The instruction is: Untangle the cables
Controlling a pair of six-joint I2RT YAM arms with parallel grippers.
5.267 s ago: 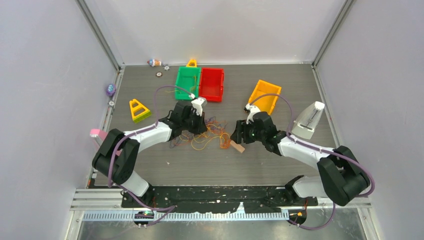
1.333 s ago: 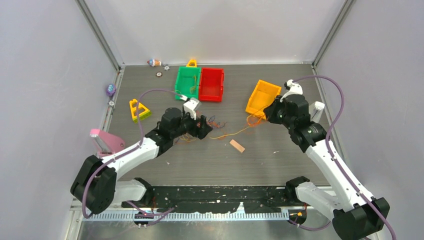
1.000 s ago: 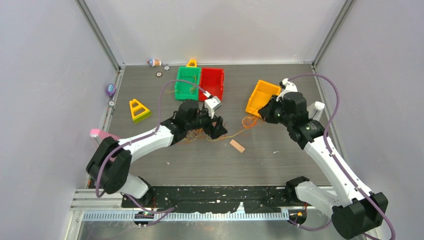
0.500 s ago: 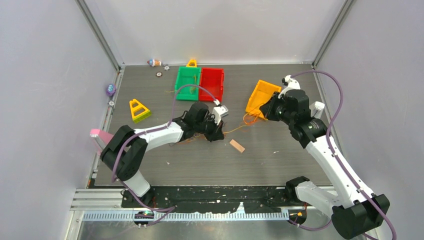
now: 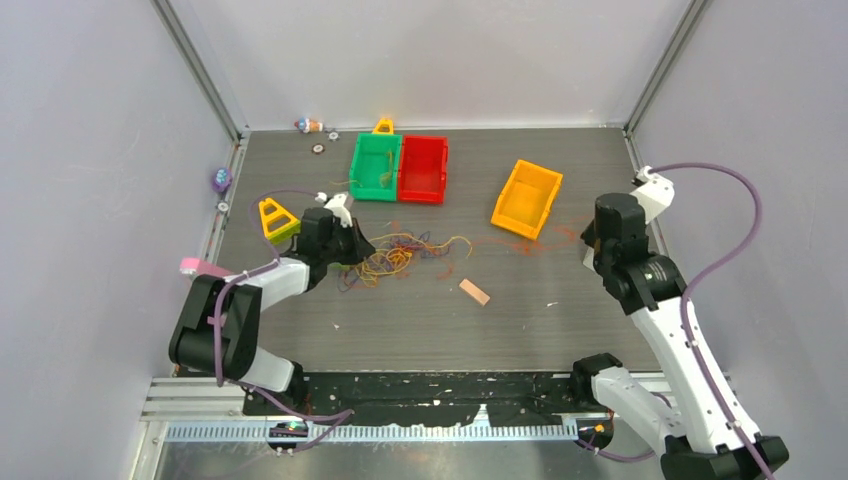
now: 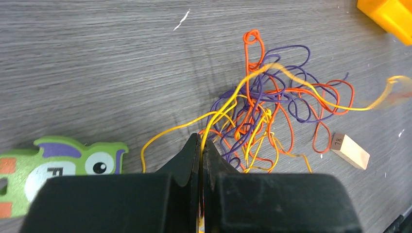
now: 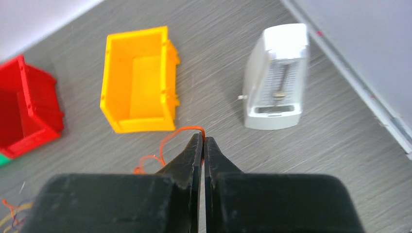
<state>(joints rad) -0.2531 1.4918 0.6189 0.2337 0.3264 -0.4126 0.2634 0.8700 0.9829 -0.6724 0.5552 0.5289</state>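
Note:
The cables point(image 5: 400, 255) lie as a loose tangle of yellow, orange and purple wires at mid-table; the left wrist view shows the same tangle point(image 6: 272, 109). My left gripper point(image 5: 352, 247) is at the tangle's left edge. Its jaws point(image 6: 201, 141) are shut on a yellow cable point(image 6: 218, 112) that runs up into the tangle. My right gripper point(image 5: 590, 238) is far to the right, beyond the orange bin. It point(image 7: 203, 138) is shut on a single orange cable point(image 7: 171, 135) that trails left over the table.
An orange bin point(image 5: 527, 197) stands between the tangle and the right arm, green point(image 5: 377, 165) and red point(image 5: 423, 168) bins at the back. A wooden block point(image 5: 474, 291) lies near the tangle. A white metronome-like object point(image 7: 277, 77), a green owl piece point(image 6: 58, 165) and a yellow triangle point(image 5: 277, 218) are around.
The left gripper has shut on a yellow cable and drawn back to the left. The right arm has swung right with its orange cable. The tangle now lies spread out.

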